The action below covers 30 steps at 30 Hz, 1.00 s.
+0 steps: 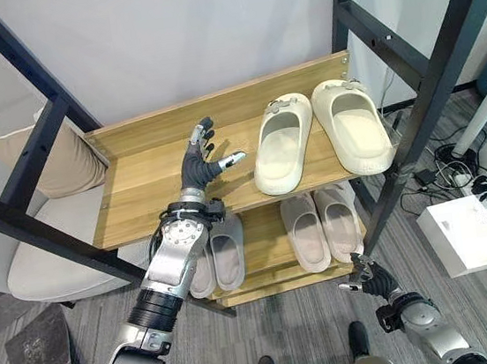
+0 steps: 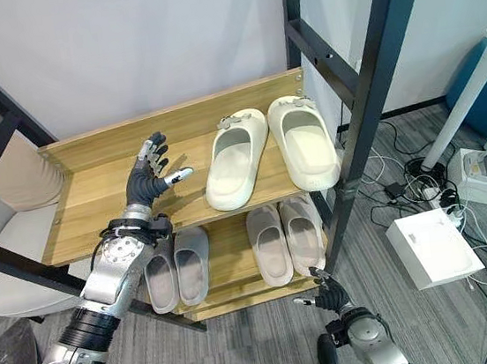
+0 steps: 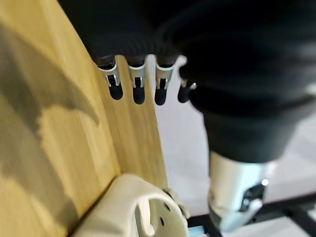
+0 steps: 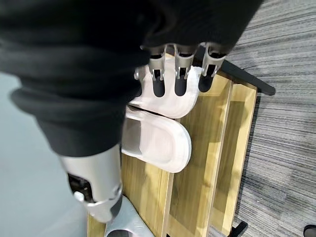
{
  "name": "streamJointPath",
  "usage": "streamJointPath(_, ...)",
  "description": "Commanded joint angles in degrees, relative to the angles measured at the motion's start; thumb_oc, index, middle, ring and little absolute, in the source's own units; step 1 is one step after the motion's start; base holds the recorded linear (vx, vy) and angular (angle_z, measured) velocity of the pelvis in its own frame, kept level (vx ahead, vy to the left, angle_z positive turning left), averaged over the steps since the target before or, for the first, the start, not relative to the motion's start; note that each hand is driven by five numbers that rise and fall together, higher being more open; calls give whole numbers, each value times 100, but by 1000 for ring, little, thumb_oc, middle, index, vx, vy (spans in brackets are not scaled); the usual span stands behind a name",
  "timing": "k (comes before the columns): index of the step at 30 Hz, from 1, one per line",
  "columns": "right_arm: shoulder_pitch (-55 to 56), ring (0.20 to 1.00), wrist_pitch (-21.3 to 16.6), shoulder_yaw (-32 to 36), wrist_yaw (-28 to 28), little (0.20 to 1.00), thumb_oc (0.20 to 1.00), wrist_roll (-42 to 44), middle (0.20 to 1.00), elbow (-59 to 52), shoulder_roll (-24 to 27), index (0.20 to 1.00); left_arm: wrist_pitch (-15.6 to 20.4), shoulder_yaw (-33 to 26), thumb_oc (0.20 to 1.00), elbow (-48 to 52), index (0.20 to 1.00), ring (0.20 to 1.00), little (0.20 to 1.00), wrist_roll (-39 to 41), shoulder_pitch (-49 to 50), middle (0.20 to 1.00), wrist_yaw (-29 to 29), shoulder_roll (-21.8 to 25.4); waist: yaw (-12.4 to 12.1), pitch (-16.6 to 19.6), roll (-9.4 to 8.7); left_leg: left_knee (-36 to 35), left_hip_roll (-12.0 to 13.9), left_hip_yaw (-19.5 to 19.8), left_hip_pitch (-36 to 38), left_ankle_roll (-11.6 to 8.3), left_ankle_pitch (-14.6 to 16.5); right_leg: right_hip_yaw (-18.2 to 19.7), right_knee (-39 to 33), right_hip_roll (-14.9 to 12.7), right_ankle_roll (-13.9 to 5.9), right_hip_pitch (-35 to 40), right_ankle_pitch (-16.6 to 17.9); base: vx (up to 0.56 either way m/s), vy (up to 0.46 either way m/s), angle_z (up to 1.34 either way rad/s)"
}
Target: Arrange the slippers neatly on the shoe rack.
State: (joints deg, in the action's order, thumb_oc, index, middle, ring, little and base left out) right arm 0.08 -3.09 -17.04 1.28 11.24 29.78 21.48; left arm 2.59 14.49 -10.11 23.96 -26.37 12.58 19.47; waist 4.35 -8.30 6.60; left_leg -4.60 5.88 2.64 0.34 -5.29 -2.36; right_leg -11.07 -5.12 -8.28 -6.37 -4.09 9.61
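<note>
Both hands are empty right now, fingers loose and spread, not pinching anything. The left hand is raised over the top shelf of the wooden shoe rack, fingers fanned out and straight with the thumb sticking off toward the slippers, and the left wrist view has those dark tips hanging over bare wood with the toe of a cream slipper just past them. Beside that hand on the same shelf sits the cream slipper pair, side by side and touching, toes toward the back board, the nearer one angled a bit so its heel hangs at the front edge. The right hand is down low near the floor, in front of the rack's right corner, fingers relaxed and holding nothing; its wrist view looks past the straight fingers at the lower shelf. On that lower shelf are a pale pinkish slipper pair on the right and a grey slipper pair on the left, partly hidden behind the left arm. Off to the side there's a cushioned chair to the left, and a white box and cables on the grey floor to the right.
</note>
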Motion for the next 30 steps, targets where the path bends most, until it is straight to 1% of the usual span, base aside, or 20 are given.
streamJointPath(1, -183, 1000, -102, 26, -37, 1000, 1000, 12, 1000, -246, -66, 1000, 291, 201, 1000, -180, 1000, 1000, 1000, 501, -562, 1000, -119, 63, 14, -11, -260, -40, -154, 69, 199, 30, 222, -152, 12, -69, -246, 524, -824, 0, 0, 0)
streamJointPath(3, -179, 1000, -69, 10, -41, 1000, 1000, 8, 1000, -229, -51, 1000, 223, 336, 1000, -149, 1000, 1000, 1000, 572, -600, 1000, -188, 32, 27, -5, -260, -40, -154, 62, 205, 32, 229, -143, 12, -72, -251, 524, -825, 0, 0, 0)
streamJointPath(4, -195, 1000, -39, 6, -44, 1000, 1000, 18, 1000, -233, -41, 1000, 215, 426, 1000, -115, 1000, 1000, 1000, 796, -605, 1000, -281, -5, 36, -4, -255, -40, -159, 60, 209, 34, 231, -135, 12, -74, -254, 530, -826, 33, 4, -1)
streamJointPath(5, -176, 1000, 25, 21, -89, 1000, 1000, 46, 1000, -297, 10, 1000, 83, 681, 1000, 90, 1000, 1000, 1000, 1049, -601, 1000, -519, 26, 62, 9, -239, -40, -161, 59, 229, 40, 243, -118, 12, -68, -255, 536, -843, 36, 2, -1)
streamJointPath(6, -193, 1000, 61, 6, -111, 1000, 1000, 59, 1000, -269, 37, 1000, -10, 858, 1000, 115, 1000, 1000, 1000, 1149, -653, 1000, -629, -6, 81, 14, -224, -40, -162, 59, 233, 41, 242, -104, 12, -65, -258, 538, -850, 0, 0, 0)
streamJointPath(7, -194, 1000, 61, 7, -111, 1000, 1000, 59, 1000, -268, 37, 1000, -10, 859, 1000, 114, 1000, 1000, 1000, 1149, -655, 1000, -630, -7, 79, 12, -224, -40, -161, 58, 234, 41, 242, -103, 12, -65, -258, 539, -850, 0, 0, 0)
streamJointPath(10, -200, 1000, 116, -37, -194, 1000, 1000, 63, 1000, -305, 83, 1000, -128, 1175, 1000, 285, 1000, 1000, 1000, 1383, -745, 1000, -767, -54, 113, 17, -207, -40, -162, 48, 240, 41, 240, -85, 12, -58, -262, 536, -859, 3, -1, -1)
streamJointPath(13, -239, 1000, 131, -89, -232, 1000, 1000, 69, 1000, -253, 89, 1000, -199, 1325, 1000, 281, 1000, 1000, 1000, 1399, -845, 1000, -820, -100, 116, 20, -198, -40, -166, 55, 241, 45, 238, -72, 12, -49, -261, 528, -864, 0, 0, 0)
streamJointPath(14, -247, 1000, 133, -106, -245, 1000, 1000, 80, 1000, -247, 90, 1000, -215, 1385, 1000, 262, 1000, 1000, 1000, 1390, -884, 1000, -830, -141, 124, 22, -195, -40, -164, 54, 241, 46, 239, -66, 12, -51, -259, 526, -867, 0, 0, 0)
streamJointPath(15, -277, 1000, 139, -167, -270, 1000, 1000, 86, 1000, -214, 91, 1000, -222, 1473, 1000, 140, 1000, 1000, 1000, 1355, -1033, 1000, -787, -293, 141, 25, -194, -40, -159, 51, 244, 45, 239, -56, 12, -50, -258, 528, -873, 0, 0, 0)
streamJointPath(16, -277, 1000, 139, -167, -270, 1000, 1000, 86, 1000, -214, 91, 1000, -222, 1473, 1000, 140, 1000, 1000, 1000, 1355, -1033, 1000, -787, -293, 141, 25, -194, -40, -159, 51, 245, 45, 240, -56, 12, -50, -258, 528, -873, 0, 0, 0)
streamJointPath(18, -306, 1000, 141, -216, -273, 1000, 1000, 96, 1000, -189, 80, 1000, -219, 1511, 1000, -80, 1000, 1000, 1000, 1264, -1174, 1000, -740, -454, 161, 32, -200, -40, -157, 44, 244, 44, 243, -54, 12, -44, -255, 530, -880, 0, 0, 0)
streamJointPath(20, -340, 1000, 137, -265, -256, 1000, 1000, 125, 1000, -198, 62, 1000, -195, 1491, 1000, -499, 1000, 1000, 1000, 1162, -1316, 1000, -605, -673, 188, 39, -201, -40, -154, 37, 247, 43, 240, -56, 12, -43, -254, 535, -883, 0, 0, 0)
streamJointPath(23, -367, 1000, 105, -304, -204, 1000, 1000, 160, 1000, -161, 34, 1000, -120, 1419, 1000, -961, 1000, 1000, 1000, 1021, -1478, 1000, -415, -853, 226, 34, -212, -40, -150, 27, 242, 43, 236, -44, 12, -41, -253, 525, -879, 0, 0, 0)
streamJointPath(27, -361, 1000, 54, -303, -125, 1000, 1000, 160, 1000, -161, 24, 1000, -73, 1287, 1000, -1301, 1000, 1000, 1000, 578, -1696, 1000, -202, -822, 262, 40, -234, -40, -139, -12, 245, 39, 240, -31, 12, -37, -259, 512, -867, 1, -2, -2)
streamJointPath(28, -362, 1000, 54, -303, -125, 1000, 1000, 160, 1000, -160, 24, 1000, -72, 1286, 1000, -1303, 1000, 1000, 1000, 576, -1699, 1000, -202, -823, 262, 38, -234, -40, -139, -12, 246, 39, 240, -31, 12, -37, -259, 513, -867, 0, 0, 0)
streamJointPath(29, -322, 1000, 25, -301, -111, 1000, 1000, 151, 1000, -152, 14, 1000, 18, 1208, 1000, -1251, 1000, 1000, 1000, 411, -1785, 1000, -77, -763, 268, 36, -244, -40, -140, -16, 247, 39, 244, -27, 12, -35, -257, 514, -869, 0, 0, 0)
streamJointPath(30, -283, 1000, 9, -293, -93, 1000, 1000, 142, 1000, -158, 0, 1000, 64, 1150, 1000, -1171, 1000, 1000, 1000, 481, -1765, 1000, -29, -757, 270, 37, -250, -40, -139, -13, 251, 39, 246, -32, 12, -35, -258, 519, -867, 4, -6, -4)
